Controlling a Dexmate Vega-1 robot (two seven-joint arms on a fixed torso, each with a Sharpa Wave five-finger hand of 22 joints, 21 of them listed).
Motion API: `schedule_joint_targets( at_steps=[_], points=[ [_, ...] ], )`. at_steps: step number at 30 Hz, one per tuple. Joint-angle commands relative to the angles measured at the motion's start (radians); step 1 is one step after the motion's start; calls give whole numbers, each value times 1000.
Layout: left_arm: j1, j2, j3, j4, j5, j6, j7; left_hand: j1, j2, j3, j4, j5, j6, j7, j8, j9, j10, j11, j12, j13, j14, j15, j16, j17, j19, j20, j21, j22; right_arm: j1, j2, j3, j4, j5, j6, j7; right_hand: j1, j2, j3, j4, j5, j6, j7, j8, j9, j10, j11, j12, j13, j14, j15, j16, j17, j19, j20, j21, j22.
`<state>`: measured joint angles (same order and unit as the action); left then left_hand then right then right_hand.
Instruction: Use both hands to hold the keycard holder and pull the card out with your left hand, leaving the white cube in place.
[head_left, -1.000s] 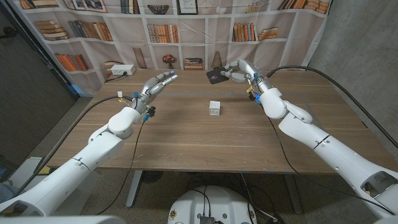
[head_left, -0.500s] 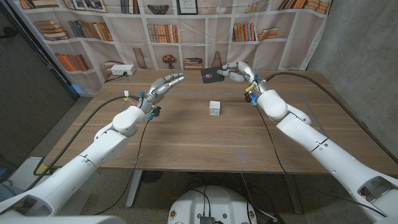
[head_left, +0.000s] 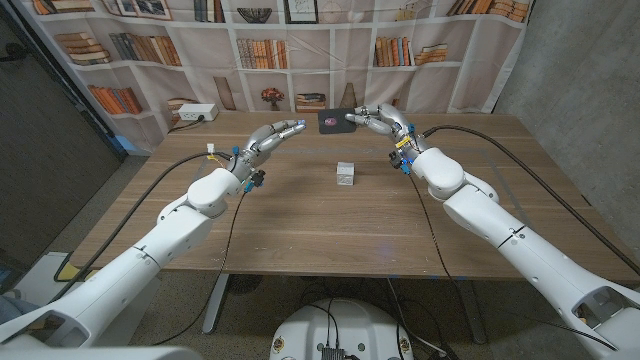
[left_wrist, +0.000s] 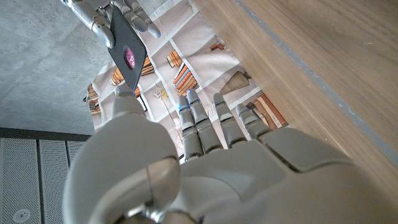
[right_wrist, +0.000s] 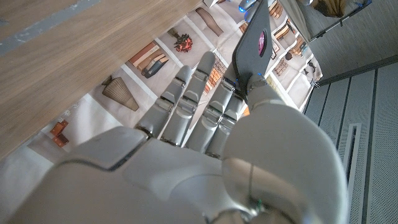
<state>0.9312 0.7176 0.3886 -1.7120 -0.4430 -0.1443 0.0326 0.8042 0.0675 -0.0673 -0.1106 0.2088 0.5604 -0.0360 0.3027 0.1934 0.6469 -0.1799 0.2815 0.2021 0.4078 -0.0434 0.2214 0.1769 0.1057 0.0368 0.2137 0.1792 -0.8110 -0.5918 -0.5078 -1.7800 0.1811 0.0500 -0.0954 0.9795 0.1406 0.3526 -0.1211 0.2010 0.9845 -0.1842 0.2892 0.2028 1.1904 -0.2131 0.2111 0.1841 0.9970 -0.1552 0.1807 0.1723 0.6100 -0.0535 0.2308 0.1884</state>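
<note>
Black keycard holder (head_left: 333, 121), bearing a purple mark, is held up above the far side of the desk (head_left: 330, 215), pinched by the right hand (head_left: 378, 119). Left hand (head_left: 277, 134) reaches toward it, fingers extended and empty, not touching. White cube (head_left: 345, 174) sits mid-desk. Step: bringing both hands together; next, the left hand must grip the card.

arms: glossy white rounded shells | hands: left hand (head_left: 272, 136), right hand (head_left: 380, 119) grey, metallic | cables: black, along forearms | wrists: small blue parts
</note>
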Motion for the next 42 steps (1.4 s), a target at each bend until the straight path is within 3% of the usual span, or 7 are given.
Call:
schedule_joint_targets(
  at_steps=[1, 4, 7, 17, 28, 37, 42],
  points=[
    [-13, 17, 25, -76, 28, 104, 36, -2, -15, -7, -2, -6, 45, 1, 14, 2, 58, -14, 9, 3, 32, -23, 7, 1, 19, -4, 6, 2, 8, -3, -27, -6, 21, 29, 11, -5, 5, 22, 12, 4, 48, -36, 5, 1, 11, -1, 6, 5, 9, -60, -3, 1, 1, 10, 4, 6],
    [-25, 12, 35, -77, 22, 117, 22, -10, -20, -13, 2, -7, 71, 6, 20, 2, 76, -12, 10, 4, 46, -21, 7, 1, 27, -4, 7, 2, 10, -3, -34, -6, 9, 33, 6, -7, 3, 22, 12, 3, 48, -36, 4, 2, 11, 0, 5, 5, 9, -59, -4, 1, -1, 15, 3, 6],
    [-36, 5, 46, -76, 20, 121, 14, -16, -22, -17, 5, -7, 79, 8, 20, 2, 78, 21, 5, 4, 54, -25, 6, 1, 31, -4, 6, 2, 10, -5, -39, -10, -10, 30, -6, -6, 3, 23, 11, 3, 48, -36, 3, 2, 11, 0, 5, 5, 8, -60, -4, 1, 0, 18, 4, 6],
    [-48, 2, 63, -85, 25, 123, -4, -10, -17, -15, 4, -5, 98, 6, 23, 2, 96, 24, 4, 5, 64, -27, 5, 1, 38, 3, 6, 2, 8, -10, -42, -7, -22, 19, -14, -6, 4, 25, 10, 2, 50, -36, 1, 2, 9, -1, 4, 5, 9, -60, -4, 1, -1, 29, 3, 5],
    [-47, -23, 67, -73, 17, 101, 7, 15, 24, 7, 5, -14, 213, 8, 50, 2, 212, 26, 17, 8, 144, -32, 13, 0, 75, 14, 8, 2, 2, -18, -44, -9, -27, 0, -20, -7, 4, 27, 9, 1, 50, -36, -2, 3, 10, 0, 4, 5, 12, -58, -3, 1, -1, 34, 3, 5],
    [-40, -44, 65, -67, 9, 80, 20, 20, 35, 13, 5, -19, 237, 11, 55, 1, 229, 26, 14, 7, 161, -34, 13, 0, 90, 27, 11, 2, -3, -22, -48, -12, -35, -17, -26, -8, 3, 28, 8, 0, 51, -36, -3, 3, 12, 0, 5, 5, 13, -58, -4, 1, 0, 37, 4, 5],
    [-36, -54, 63, -62, 0, 72, 25, 50, 65, 38, -3, -16, 276, 5, 62, -1, 269, 31, 14, 7, 192, -44, 13, -1, 111, 35, 13, 2, -6, -22, -48, -14, -37, -22, -31, -9, 3, 29, 8, -1, 51, -36, -5, 3, 13, 1, 5, 5, 14, -58, -3, 1, -1, 37, 3, 5]
  ],
)
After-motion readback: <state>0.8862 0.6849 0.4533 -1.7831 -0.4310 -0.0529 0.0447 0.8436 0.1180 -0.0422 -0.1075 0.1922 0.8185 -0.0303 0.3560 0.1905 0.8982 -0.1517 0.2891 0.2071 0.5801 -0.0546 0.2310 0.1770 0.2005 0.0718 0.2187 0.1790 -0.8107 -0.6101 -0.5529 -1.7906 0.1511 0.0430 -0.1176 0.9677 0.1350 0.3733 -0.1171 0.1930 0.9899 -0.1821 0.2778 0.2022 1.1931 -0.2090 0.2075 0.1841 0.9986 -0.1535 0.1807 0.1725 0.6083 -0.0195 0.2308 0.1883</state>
